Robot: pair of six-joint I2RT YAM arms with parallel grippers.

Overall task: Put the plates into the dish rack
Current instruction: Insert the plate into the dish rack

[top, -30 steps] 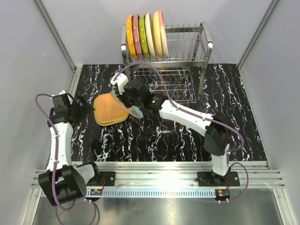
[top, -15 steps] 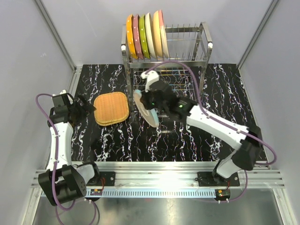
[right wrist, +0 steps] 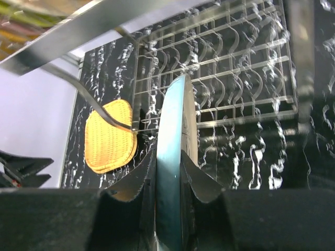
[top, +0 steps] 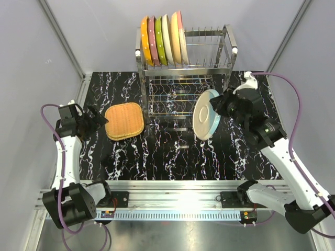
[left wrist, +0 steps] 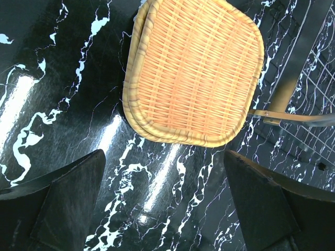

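Two stacked woven yellow mats (top: 124,121) flat on black marbled tabletop (top: 172,157), left side.

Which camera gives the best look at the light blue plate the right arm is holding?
Top external: the light blue plate shows its whole round face, pinched at the rim by the right gripper. Right wrist sees only its edge between the fingers; left wrist misses it.

Bright, even light; glare streaks the glossy table (left wrist: 21,99).

Left arm folded, left gripper (left wrist: 163,157) spread wide. Right arm raised, right gripper (top: 220,104) clamped on plate (top: 205,116) rim.
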